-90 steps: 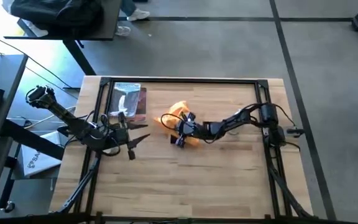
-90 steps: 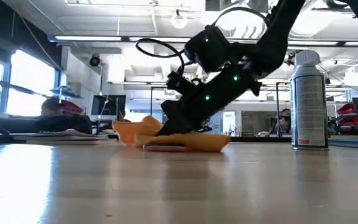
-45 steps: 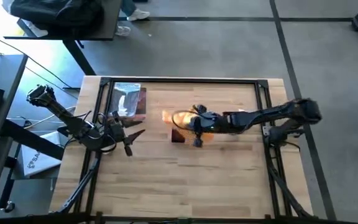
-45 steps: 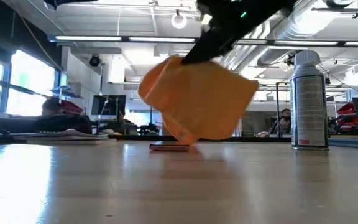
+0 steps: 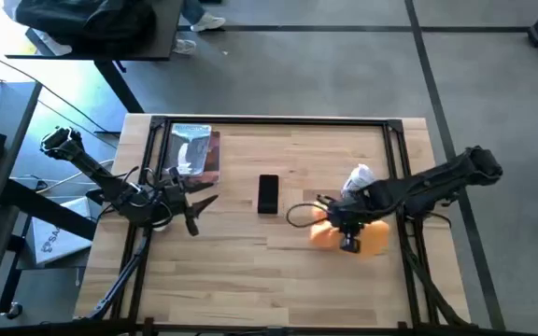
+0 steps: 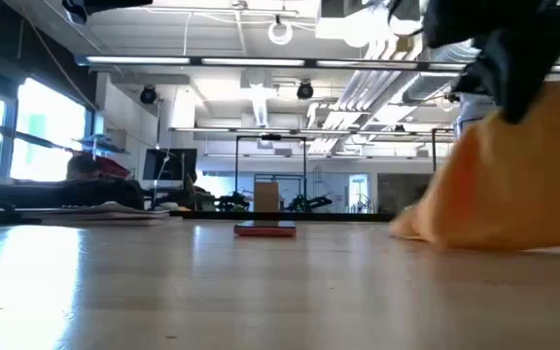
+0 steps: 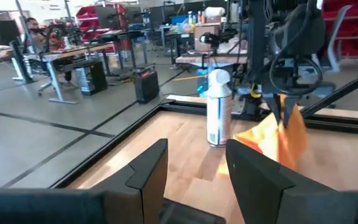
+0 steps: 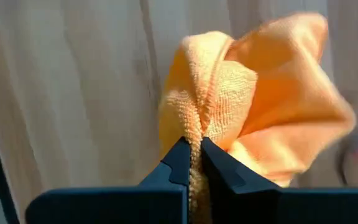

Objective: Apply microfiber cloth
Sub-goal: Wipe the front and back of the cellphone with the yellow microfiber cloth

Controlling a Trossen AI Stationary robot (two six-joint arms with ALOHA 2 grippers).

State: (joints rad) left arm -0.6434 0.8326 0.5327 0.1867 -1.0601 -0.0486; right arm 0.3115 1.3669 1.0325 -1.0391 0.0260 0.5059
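The orange-yellow microfiber cloth (image 5: pixel 374 241) hangs bunched from my right gripper (image 5: pixel 346 235), which is shut on it near the table's right side. In the low view the cloth (image 6: pixel 513 185) drapes below the gripper (image 6: pixel 513 58). The black phone (image 5: pixel 267 194) lies bare and flat at the table's middle (image 6: pixel 265 229). My left gripper (image 5: pixel 197 205) waits open at the left, pointing toward the right side (image 7: pixel 194 168). My right gripper pinches a bunched fold of the cloth (image 8: pixel 194 134) between its two fingertips (image 8: pixel 180 163); several layers are gathered there. The fingers come from above, pointing down. The cloth hangs slack below them, and its lower edge (image 6: pixel 426 233) reaches the table top.
A white spray can (image 5: pixel 358 177) stands upright just behind the right gripper (image 7: pixel 218 109). A silvery packet with a brown edge (image 5: pixel 194 149) lies at the far left. The black frame rail (image 5: pixel 269 121) runs around the table. Bare wood lies along the near edge.
My right gripper has lifted the cloth off the phone and carried it toward the table's right and near edges, then lower again. The cloth, once heaped over the phone, now hangs from the fingers. The phone stays in place, uncovered.
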